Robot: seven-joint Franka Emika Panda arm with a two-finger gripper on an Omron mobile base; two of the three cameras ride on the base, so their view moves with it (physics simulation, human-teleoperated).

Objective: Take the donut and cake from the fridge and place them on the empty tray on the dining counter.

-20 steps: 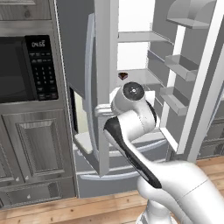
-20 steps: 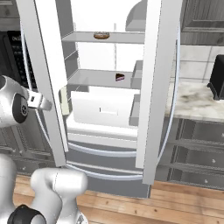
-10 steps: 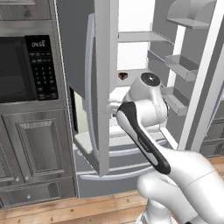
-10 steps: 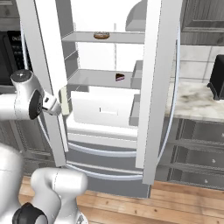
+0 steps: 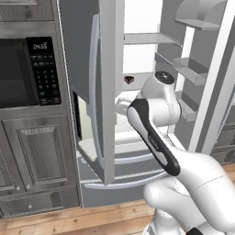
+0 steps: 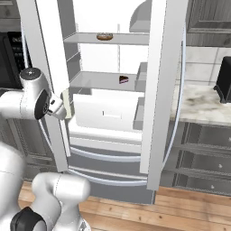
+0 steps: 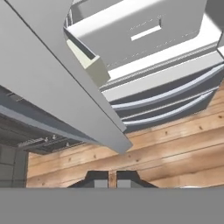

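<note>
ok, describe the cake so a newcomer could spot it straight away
Start at the open fridge with its white interior. Two shelves show above the white drawer; the cake sits on the lower one, toward its right end. It is a tiny dark brown wedge, unlike the brown ring-shaped donut on the shelf above.

The fridge (image 6: 155, 90) is standing open, the donut (image 6: 104, 36) sitting on its top shelf, the cake (image 6: 123, 80) lying one shelf below.

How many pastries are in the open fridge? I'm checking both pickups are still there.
2. The donut sits on the upper shelf; the cake sits on the shelf below, toward its right end. Door bins and the closed drawer could hide more.
</note>
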